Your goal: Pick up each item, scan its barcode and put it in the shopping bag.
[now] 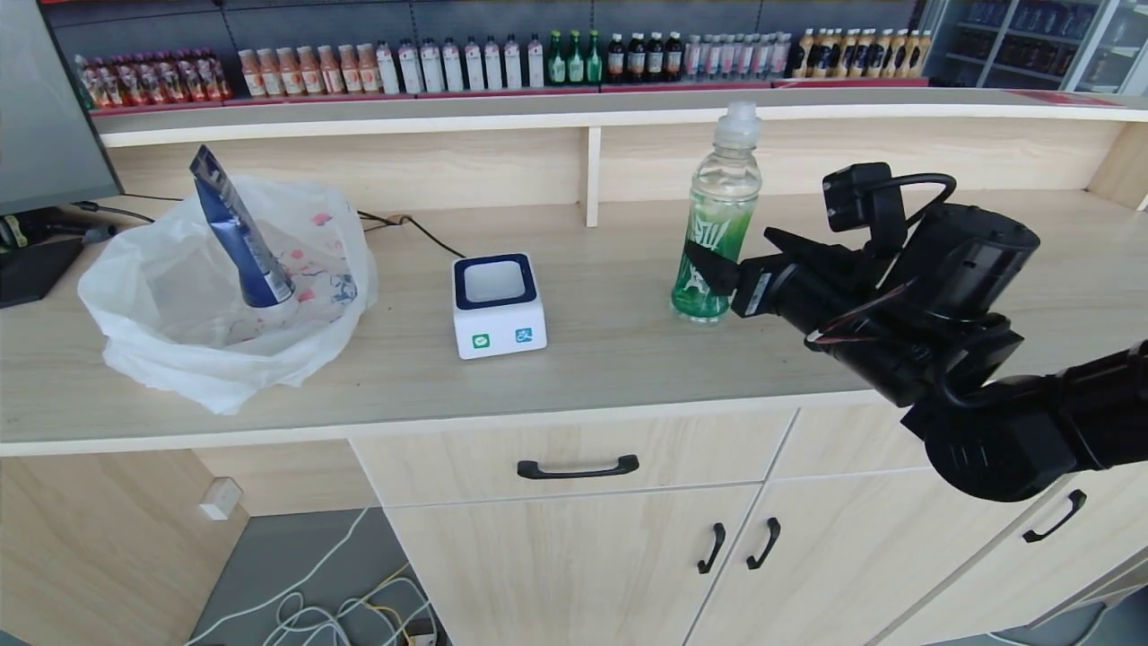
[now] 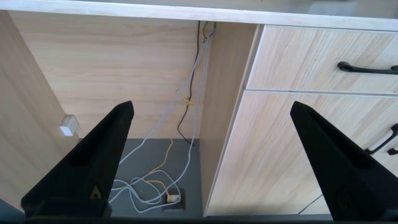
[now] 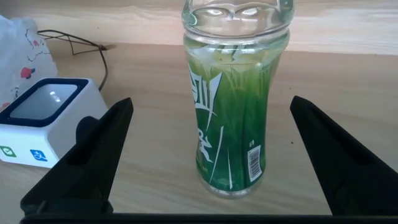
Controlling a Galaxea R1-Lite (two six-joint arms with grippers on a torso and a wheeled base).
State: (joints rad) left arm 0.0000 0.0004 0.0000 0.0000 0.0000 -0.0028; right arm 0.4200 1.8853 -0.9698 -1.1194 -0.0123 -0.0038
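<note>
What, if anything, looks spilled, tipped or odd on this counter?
Nothing is spilled. Only the blue foil pouch stands askew, leaning and poking out of the white plastic shopping bag; the green-labelled clear bottle stands upright.

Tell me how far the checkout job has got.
Done: a blue pouch stands in the shopping bag. In hand: the right tool is open on either side of the green bottle, which stands upright on the counter, not gripped yet. Left: grip it, scan its barcode at the white scanner, then bag it.
</note>
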